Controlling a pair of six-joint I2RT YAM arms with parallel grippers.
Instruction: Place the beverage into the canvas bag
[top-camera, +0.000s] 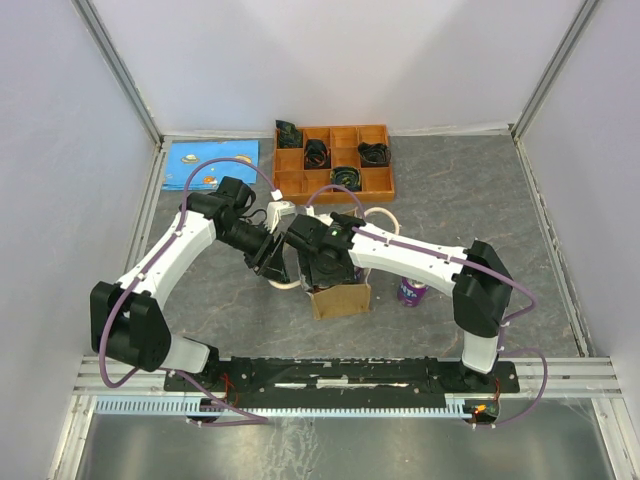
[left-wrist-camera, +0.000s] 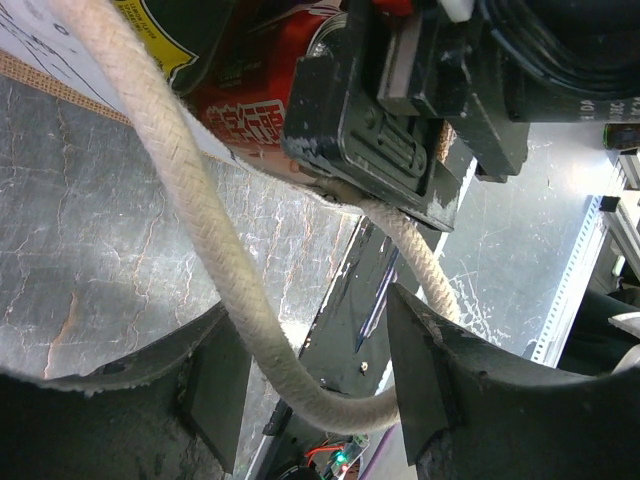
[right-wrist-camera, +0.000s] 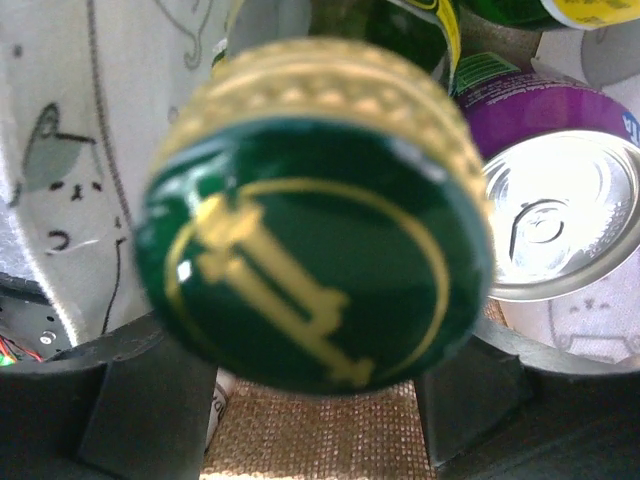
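Rope from one cream handle (left-wrist-camera: 190, 200) of the canvas bag (top-camera: 341, 299) loops through the left gripper (left-wrist-camera: 315, 350), whose fingers stand wide apart on either side without pinching it. Over the bag's mouth, the right gripper (right-wrist-camera: 315, 405) has its fingers opening by a green bottle (right-wrist-camera: 310, 250), the gold-rimmed cap facing the wrist camera. Just right of the bag, a purple can (top-camera: 412, 292) stands on the table (top-camera: 500, 200).

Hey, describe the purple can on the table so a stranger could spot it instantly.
Find the tan canvas bag in the middle of the grey table. Just right of it, beneath the right arm, stands the purple can, the only drink on bare tabletop outside the bag.
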